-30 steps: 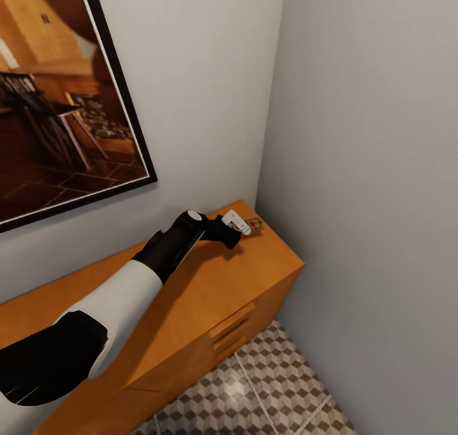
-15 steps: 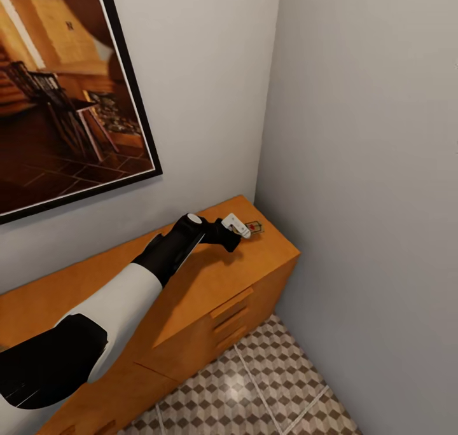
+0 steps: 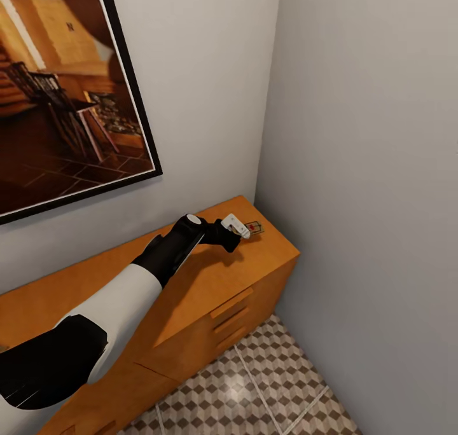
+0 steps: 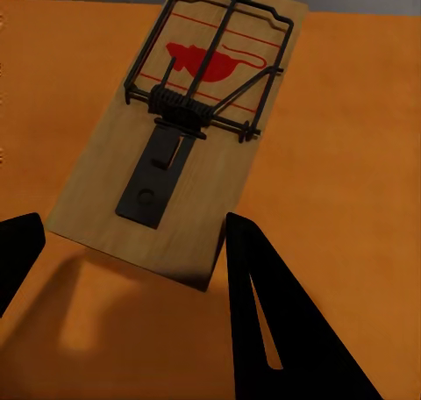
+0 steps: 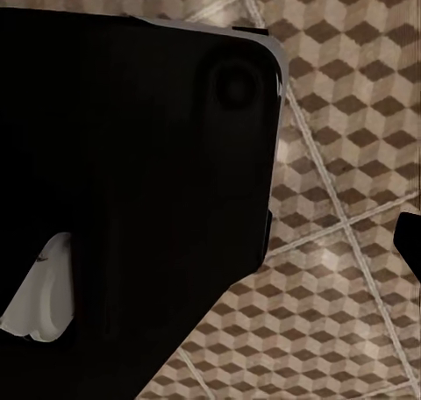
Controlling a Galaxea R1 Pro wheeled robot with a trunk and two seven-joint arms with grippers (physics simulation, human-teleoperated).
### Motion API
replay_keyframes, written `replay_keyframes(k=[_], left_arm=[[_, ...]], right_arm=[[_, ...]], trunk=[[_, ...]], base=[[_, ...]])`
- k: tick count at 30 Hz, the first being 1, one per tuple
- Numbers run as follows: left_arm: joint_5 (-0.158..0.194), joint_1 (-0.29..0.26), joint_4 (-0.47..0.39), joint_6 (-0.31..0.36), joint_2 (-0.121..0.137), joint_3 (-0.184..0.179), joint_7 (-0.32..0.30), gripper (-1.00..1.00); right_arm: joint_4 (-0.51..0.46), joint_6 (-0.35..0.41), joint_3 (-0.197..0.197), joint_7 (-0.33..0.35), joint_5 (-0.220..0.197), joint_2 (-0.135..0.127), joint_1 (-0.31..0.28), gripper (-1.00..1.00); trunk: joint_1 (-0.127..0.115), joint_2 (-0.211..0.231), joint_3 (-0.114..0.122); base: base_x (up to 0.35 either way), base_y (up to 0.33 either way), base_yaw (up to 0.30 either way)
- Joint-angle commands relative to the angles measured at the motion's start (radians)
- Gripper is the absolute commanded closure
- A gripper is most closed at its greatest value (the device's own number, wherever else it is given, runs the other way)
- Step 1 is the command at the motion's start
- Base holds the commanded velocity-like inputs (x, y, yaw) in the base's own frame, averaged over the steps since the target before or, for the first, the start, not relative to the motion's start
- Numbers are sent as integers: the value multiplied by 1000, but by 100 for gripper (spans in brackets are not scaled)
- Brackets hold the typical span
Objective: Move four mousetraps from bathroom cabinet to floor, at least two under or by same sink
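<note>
One mousetrap (image 3: 255, 227), a small brown board with dark wire and a red mouse print, is held above the orange-wood cabinet (image 3: 210, 289) near its far right corner by the walls. My left gripper (image 3: 244, 230) holds it from the left. In the left wrist view the mousetrap (image 4: 184, 128) is held off the cabinet top (image 4: 351, 137). The left gripper (image 4: 132, 226) is closed on the trap, with its dark fingers (image 4: 281, 330) on either side of the board's near end. A dark fingertip (image 5: 410, 233) of the right gripper shows at the picture's edge.
A large dark-framed picture (image 3: 63, 91) hangs above the cabinet. Grey walls meet in a corner (image 3: 264, 136) just behind the trap. The cube-patterned floor (image 3: 254, 384) lies below the drawer fronts (image 3: 232, 324). My own dark body (image 5: 132, 198) hangs over the floor (image 5: 351, 154).
The head view shifted slightly a second ago and has since held still. The left gripper stays at the mousetrap, and the trap has moved with it.
</note>
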Motion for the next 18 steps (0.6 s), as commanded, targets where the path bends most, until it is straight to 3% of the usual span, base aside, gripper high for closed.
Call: replay_keyframes(k=[1, 13, 18], left_arm=[[-11, -1, -1, 1, 0, 1, -4, 100], [-11, -1, -1, 1, 0, 1, -4, 100], [-11, -1, -1, 2, -1, 1, -4, 100]], right_arm=[[-1, -4, -9, 5, 7, 0, -1, -100], [-6, -4, -9, 5, 7, 0, -1, -100], [-6, -4, -10, 5, 7, 0, -2, -100]], trunk=[[0, -2, -2], [0, -2, -2], [0, -2, -2]], base=[[0, 0, 0], [-1, 0, 0], [-155, 0, 1]])
